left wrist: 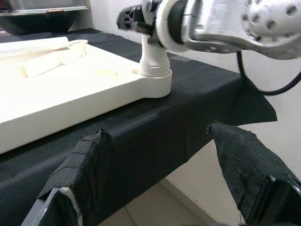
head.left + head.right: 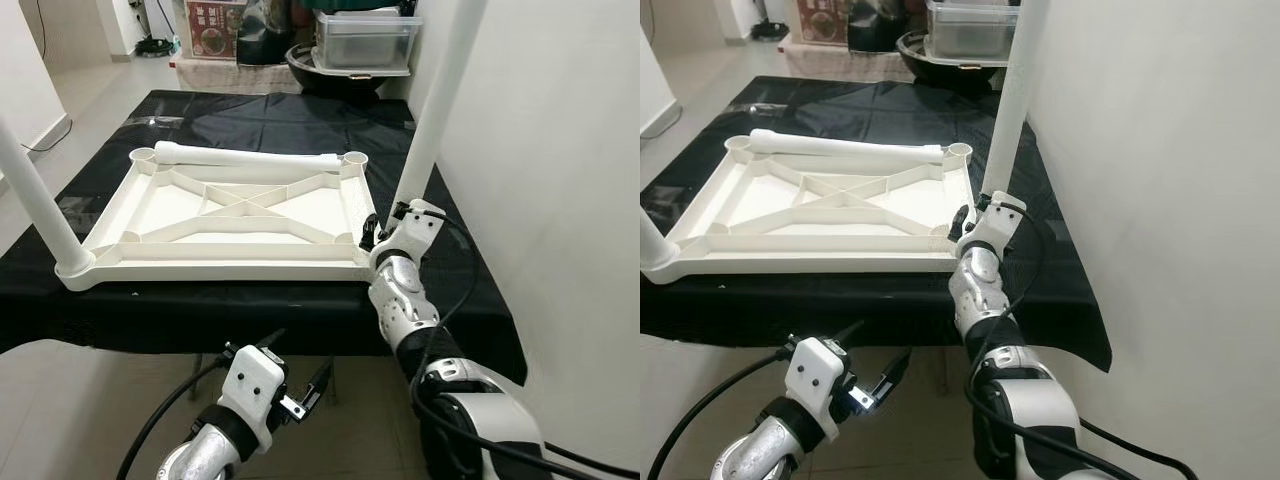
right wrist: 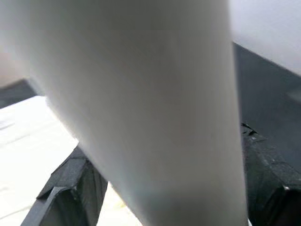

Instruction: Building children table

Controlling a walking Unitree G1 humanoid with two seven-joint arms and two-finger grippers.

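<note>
While L gripper (image 2: pixel 300 385) idles low, R gripper (image 2: pixel 372 233) clamps upright leg (image 2: pixel 432 120).

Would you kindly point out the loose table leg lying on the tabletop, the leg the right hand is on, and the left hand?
loose table leg (image 2: pixel 250 157), left eye view, mid-shaft.
upright leg (image 2: pixel 435 110), left eye view, shaft above the right hand.
left hand (image 2: pixel 298 378), left eye view, between its fingertips.
</note>
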